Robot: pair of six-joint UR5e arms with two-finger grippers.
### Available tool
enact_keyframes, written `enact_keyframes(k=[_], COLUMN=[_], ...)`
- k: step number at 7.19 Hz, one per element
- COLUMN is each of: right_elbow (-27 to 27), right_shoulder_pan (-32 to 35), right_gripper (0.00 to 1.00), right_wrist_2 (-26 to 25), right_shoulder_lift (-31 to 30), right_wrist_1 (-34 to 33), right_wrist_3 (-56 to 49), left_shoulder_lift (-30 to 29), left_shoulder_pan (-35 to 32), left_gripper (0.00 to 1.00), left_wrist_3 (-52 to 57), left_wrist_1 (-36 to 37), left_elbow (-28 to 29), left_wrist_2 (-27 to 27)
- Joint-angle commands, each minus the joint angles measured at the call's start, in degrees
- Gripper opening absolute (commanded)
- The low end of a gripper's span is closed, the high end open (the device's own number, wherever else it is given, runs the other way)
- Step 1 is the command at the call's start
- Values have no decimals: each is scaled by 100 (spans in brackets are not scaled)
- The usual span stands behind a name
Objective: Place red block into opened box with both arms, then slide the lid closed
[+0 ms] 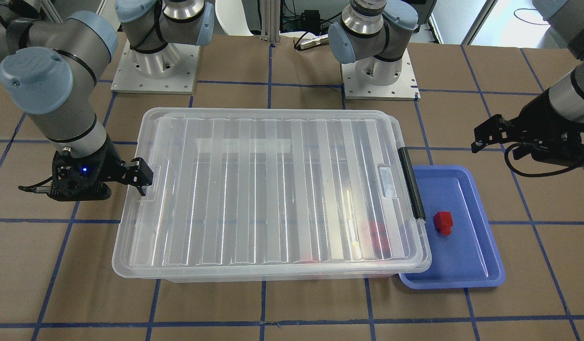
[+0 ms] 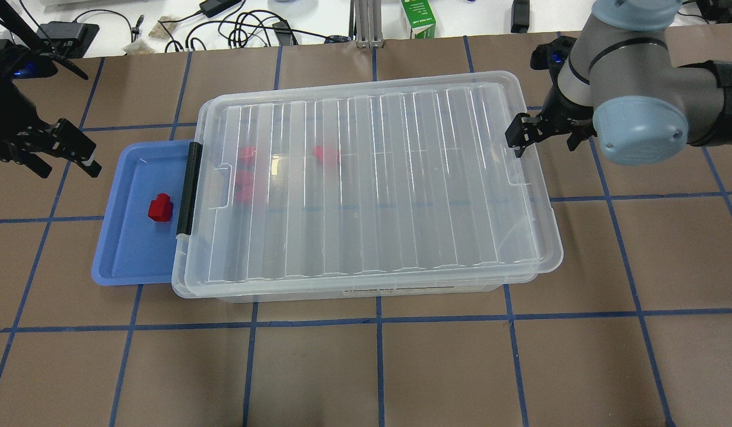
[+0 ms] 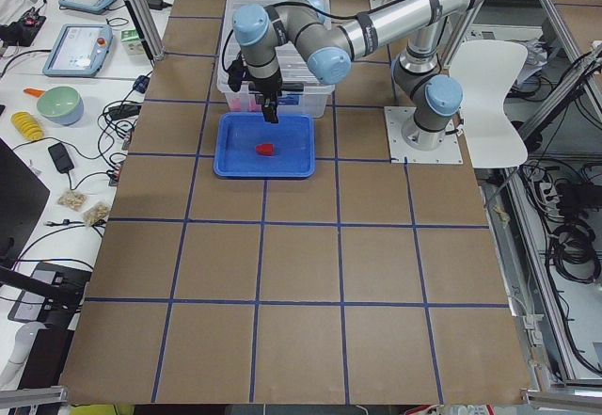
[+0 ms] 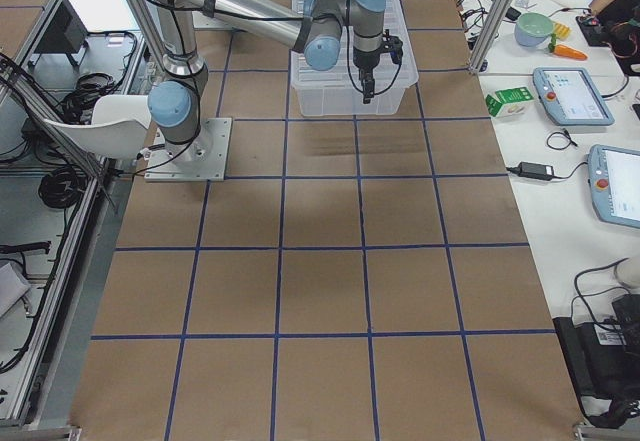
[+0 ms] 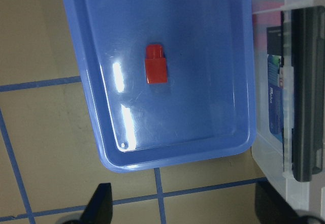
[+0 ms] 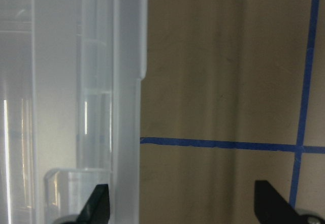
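The red block (image 5: 156, 70) lies loose in the blue tray (image 5: 91, 97) beside the latch end of the box (image 2: 366, 284). It sits up-frame of my released left end effector (image 5: 185, 209), long axis crosswise to the line between the fingers, so that arm is nearer. The right end effector (image 2: 543, 139), also released, straddles the far rim of the lid (image 2: 372, 178). The overhead and front views show the lid covering the box, with other red blocks beneath.

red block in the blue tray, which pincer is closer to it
Left. The left pincer hovers just beyond the outer edge of the blue tray holding the red block; the right pincer is at the clear box's far short end, opposite the tray.
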Motion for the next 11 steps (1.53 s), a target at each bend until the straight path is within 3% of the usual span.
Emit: enact_keyframes(k=[1, 7, 11], right_elbow=[-21, -126, -135], right_shoulder_pan=[-455, -1237, -1775], right_gripper=[100, 100, 100], right_wrist_2=[11, 2, 11], right_shoulder_lift=[8, -18, -27], right_wrist_1=[6, 76, 67], right_wrist_3=[-411, -931, -1652], left_shoulder_lift=[-451, -1269, -1551], left_shoulder_pan=[7, -362, -362], left_gripper=[100, 100, 98], left_wrist_3=[-6, -789, -719], left_wrist_1=[1255, 2410, 2465], left_elbow=[-552, -905, -959], left_wrist_2=[16, 192, 192])
